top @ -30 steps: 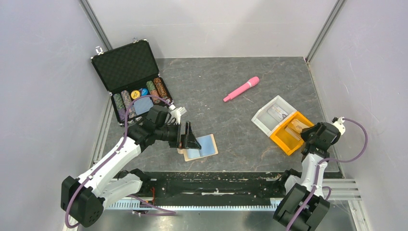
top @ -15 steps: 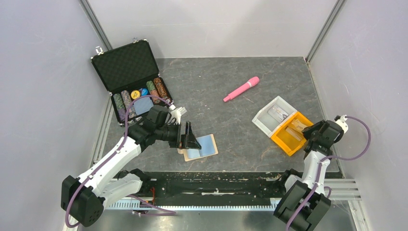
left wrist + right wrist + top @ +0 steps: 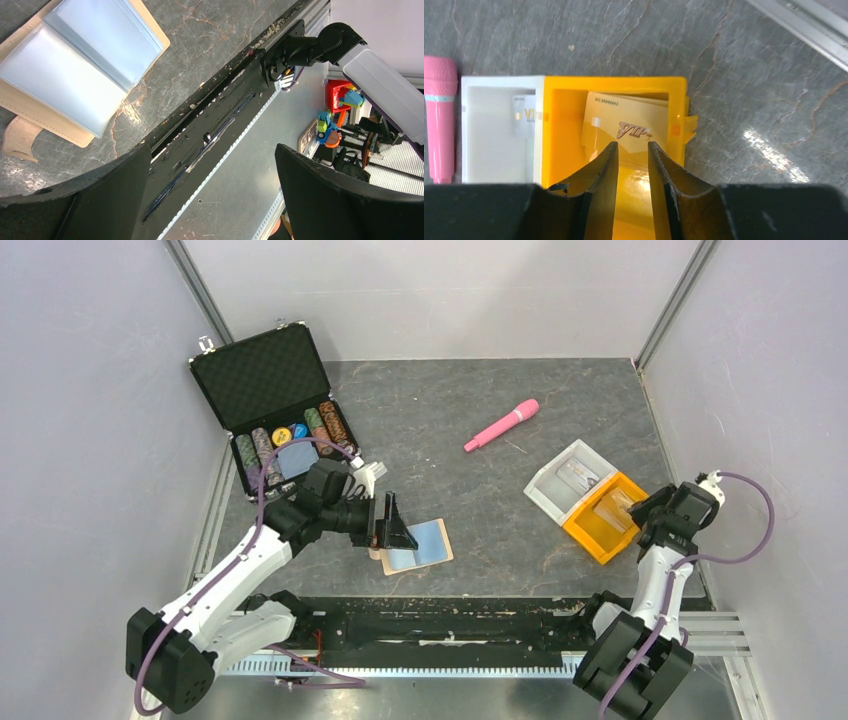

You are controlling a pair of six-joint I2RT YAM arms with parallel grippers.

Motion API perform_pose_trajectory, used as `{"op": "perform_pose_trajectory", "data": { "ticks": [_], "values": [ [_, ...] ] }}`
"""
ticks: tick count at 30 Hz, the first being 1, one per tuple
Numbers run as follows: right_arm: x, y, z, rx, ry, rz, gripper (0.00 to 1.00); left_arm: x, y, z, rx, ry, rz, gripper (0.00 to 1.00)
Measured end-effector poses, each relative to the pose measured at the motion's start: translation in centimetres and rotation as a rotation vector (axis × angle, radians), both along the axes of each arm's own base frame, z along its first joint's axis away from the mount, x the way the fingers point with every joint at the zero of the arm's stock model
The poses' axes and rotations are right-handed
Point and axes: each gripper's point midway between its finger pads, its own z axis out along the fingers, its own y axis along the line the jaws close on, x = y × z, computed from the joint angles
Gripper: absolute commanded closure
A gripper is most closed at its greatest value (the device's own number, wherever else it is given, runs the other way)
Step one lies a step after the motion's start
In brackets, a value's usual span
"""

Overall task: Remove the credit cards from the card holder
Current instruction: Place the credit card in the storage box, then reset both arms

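Hovering at the near-left of the table, the left gripper stood over the left edge of the card holder, which lay open and flat with its pale blue lining up. One card holder was there. Across the table the right gripper sat at the near-right end of the orange tray; one clear tray adjoined it, and one pink wand and one open poker-chip case lay farther back.

From the left wrist, the jaws stood wide with nothing between them. The open card holder lay up and to the left of them, apart from both fingers, its snap tab folded out beside it.

From the right wrist, the jaws were narrowly parted and gripped nothing; bare orange plastic showed through the gap. The credit cards lay in the orange tray just beyond the fingertips: gold ones overlapping, at least two, the top one marked VIP. One more card showed in the clear tray
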Motion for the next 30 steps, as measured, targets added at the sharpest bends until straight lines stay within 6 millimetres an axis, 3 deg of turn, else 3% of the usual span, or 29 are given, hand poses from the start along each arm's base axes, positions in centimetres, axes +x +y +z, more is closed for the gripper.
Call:
{"op": "perform_pose_trajectory", "data": {
  "ticks": [5, 9, 11, 12, 15, 20, 24, 30],
  "values": [
    [0.3, 2.4, -0.3, -0.003, 0.038, 0.113, 0.66, 0.2, 0.2, 0.3, 0.001, -0.023, 0.012, 0.00],
    [1.4, 5.8, 1.7, -0.049, 0.015, 0.261, 0.63, 0.7, 0.2, 1.1, -0.002, -0.065, 0.031, 0.00],
    [1.9, 7.1, 2.9, -0.072, -0.009, 0.313, 0.55, 1.1, 0.3, 2.0, -0.009, -0.101, 0.045, 0.00],
    [2.3, 8.8, 3.9, -0.089, -0.033, 0.379, 0.51, 1.4, 0.3, 2.6, -0.013, -0.124, 0.054, 0.00],
    [2.5, 11.5, 5.6, -0.119, -0.083, 0.479, 0.37, 2.4, 0.3, 4.9, -0.035, -0.202, 0.082, 0.00],
    [1.8, 15.1, 8.2, -0.175, -0.170, 0.623, 0.02, 4.6, 0.7, 8.9, -0.050, -0.340, 0.165, 0.00],
    [1.4, 16.1, 10.0, -0.247, -0.218, 0.714, 0.02, 6.1, 1.1, 10.5, -0.044, -0.408, 0.230, 0.00],
    [0.2, 18.3, 11.2, -0.268, -0.283, 0.870, 0.02, 7.2, 1.7, 10.9, -0.031, -0.446, 0.291, 0.00]
  ]
}}
